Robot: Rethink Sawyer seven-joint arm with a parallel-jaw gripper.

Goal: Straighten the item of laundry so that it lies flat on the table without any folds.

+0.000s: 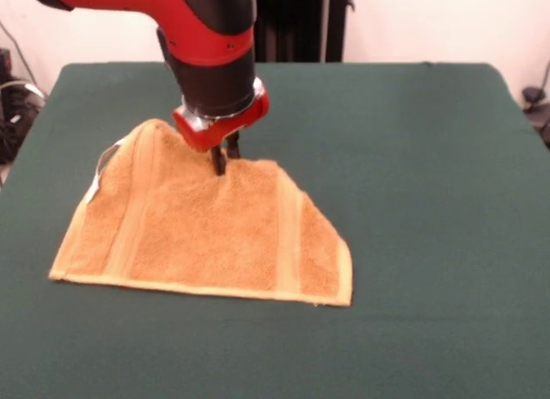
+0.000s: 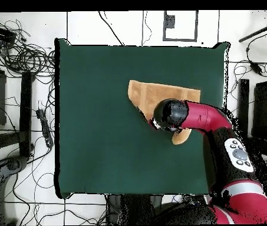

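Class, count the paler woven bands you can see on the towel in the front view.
2. One band runs near the towel's left edge; the other band runs near its right edge. Folds may hide more.

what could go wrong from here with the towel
The gripper is closed on the towel at its far edge, where the cloth puckers; pulling could bunch it more. The towel's far left corner looks curled up and may stay folded. A sideways drag could slide the whole towel over the table.

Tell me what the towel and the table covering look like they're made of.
The towel: looks like orange-tan terry cloth, with a nubby looped pile and flat paler woven bands. The table: covered in matte dark green cloth, possibly felt; no sheen or visible weave. The gripper grips the towel.
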